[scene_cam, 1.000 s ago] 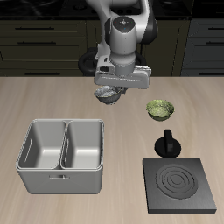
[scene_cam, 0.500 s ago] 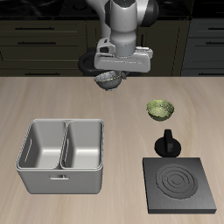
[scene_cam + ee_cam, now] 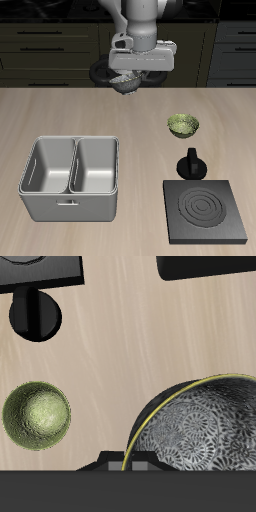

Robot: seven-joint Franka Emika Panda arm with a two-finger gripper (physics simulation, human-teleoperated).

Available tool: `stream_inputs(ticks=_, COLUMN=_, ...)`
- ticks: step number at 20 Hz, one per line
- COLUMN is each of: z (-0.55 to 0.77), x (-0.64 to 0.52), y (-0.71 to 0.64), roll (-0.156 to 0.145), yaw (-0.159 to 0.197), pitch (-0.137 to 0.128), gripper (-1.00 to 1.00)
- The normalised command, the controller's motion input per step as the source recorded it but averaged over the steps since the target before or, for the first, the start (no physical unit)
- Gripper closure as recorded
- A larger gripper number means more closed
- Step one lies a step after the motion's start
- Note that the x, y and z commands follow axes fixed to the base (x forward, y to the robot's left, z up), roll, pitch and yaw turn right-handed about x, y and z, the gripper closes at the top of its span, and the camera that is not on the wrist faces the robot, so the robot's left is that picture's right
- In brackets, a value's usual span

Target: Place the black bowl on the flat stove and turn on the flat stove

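My gripper (image 3: 128, 76) is shut on the rim of the black bowl (image 3: 126, 84), which hangs tilted well above the table toward its back. In the wrist view the black bowl (image 3: 200, 424) shows its pale speckled inside and thin rim, pinched at my gripper (image 3: 135, 464). The flat stove (image 3: 207, 212) is a dark square plate with ring marks near the table's front edge. Its black knob (image 3: 191, 165) stands on its back edge. In the wrist view the knob (image 3: 35, 314) and a corner of the stove (image 3: 40, 268) show far from the bowl.
A same-sized olive-green bowl (image 3: 183, 125) sits on the table just behind the stove's knob, also seen as the green bowl (image 3: 36, 414). A grey two-compartment bin (image 3: 72, 178) stands near the front edge, away from the stove.
My gripper has risen with the black bowl in it, from just above the table to well above it, and drifted slightly toward the back. Nothing else has moved.
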Motion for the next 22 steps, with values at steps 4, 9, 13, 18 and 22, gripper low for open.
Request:
stream_inputs(ticks=4, z=0.15, x=0.26, y=-0.03, roll=0.01, yaw=0.008, pitch=0.008, gripper=1.0)
stream_inputs(ticks=9, z=0.33, x=0.48, y=0.12, roll=0.03, yaw=0.011, pitch=-0.012, gripper=1.0)
stream_inputs(ticks=13, z=0.23, x=0.48, y=0.17, roll=0.041, yaw=0.042, pitch=0.002, gripper=1.0)
stream_inputs(ticks=18, z=0.18, x=0.44, y=0.22, roll=0.04, yaw=0.043, pitch=-0.002, gripper=1.0)
stream_inputs(ticks=22, z=0.17, x=0.6, y=0.26, roll=0.038, yaw=0.013, pitch=0.028, gripper=1.0)
